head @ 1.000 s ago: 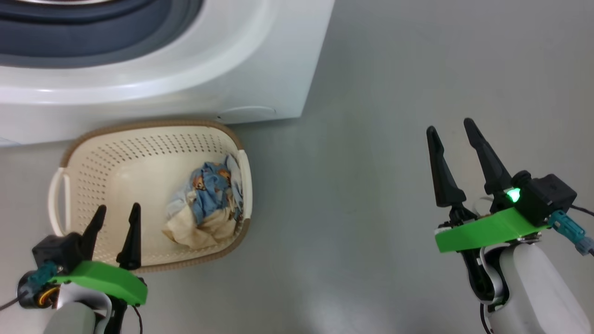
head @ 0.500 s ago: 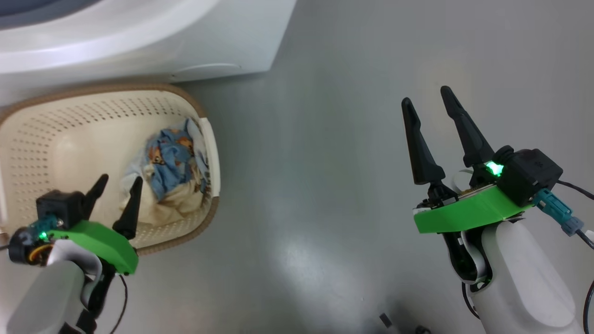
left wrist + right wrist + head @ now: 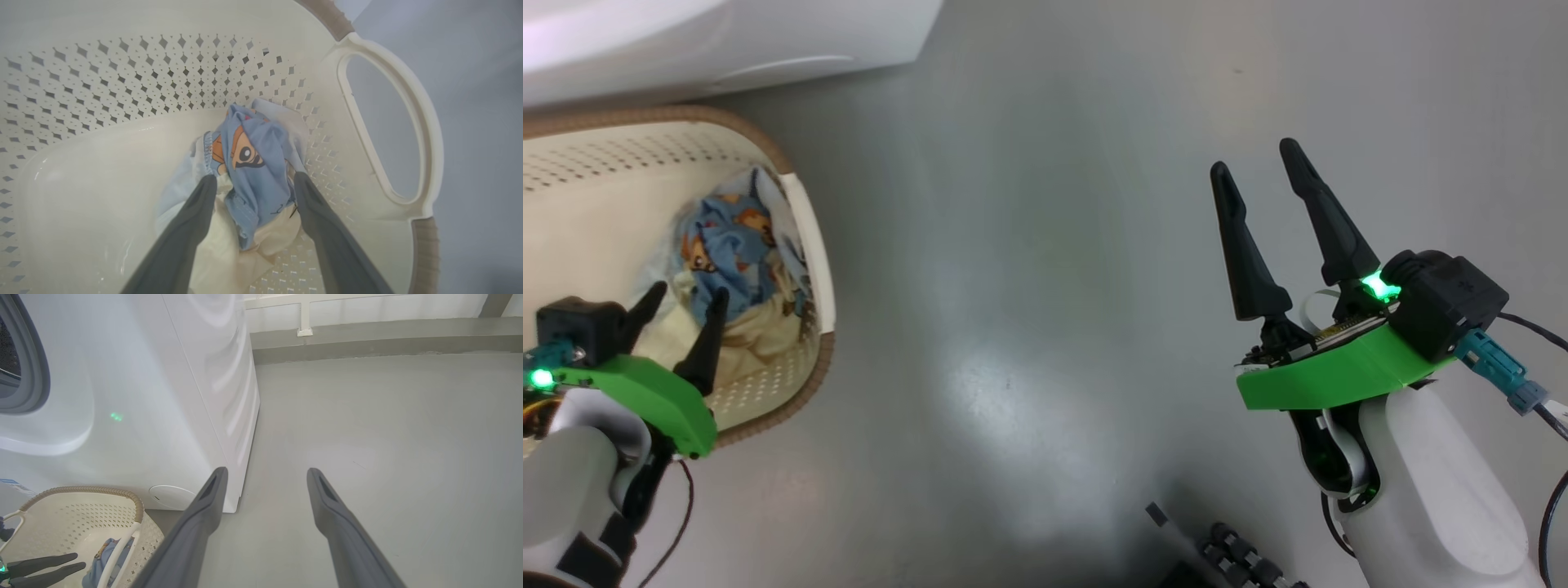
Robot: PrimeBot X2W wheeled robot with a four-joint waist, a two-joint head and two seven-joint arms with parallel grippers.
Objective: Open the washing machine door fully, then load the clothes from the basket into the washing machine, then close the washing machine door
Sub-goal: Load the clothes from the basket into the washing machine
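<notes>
The cream basket (image 3: 813, 245) with a brown rim stands on the floor in front of the white washing machine (image 3: 727, 33). The clothes (image 3: 727, 253), light blue with orange animals over a cream piece, lie bunched against its right wall. My left gripper (image 3: 689, 292) is open inside the basket. In the left wrist view its fingertips (image 3: 254, 179) straddle the clothes (image 3: 253, 159) without closing on them. My right gripper (image 3: 1255, 159) hangs open and empty over bare floor, well to the right. The washing machine door is out of view; the grey gasket (image 3: 34, 367) shows.
Grey floor (image 3: 1029, 245) stretches between the basket and the right arm. A dark part of the robot's base (image 3: 1225, 559) shows at the bottom edge. In the right wrist view, a low wall ledge (image 3: 367, 335) runs behind the machine (image 3: 143, 396).
The head camera has swung, so basket and machine slid left and up. Within the basket, my left gripper has moved from its near left side over to the clothes. The right gripper stays open.
</notes>
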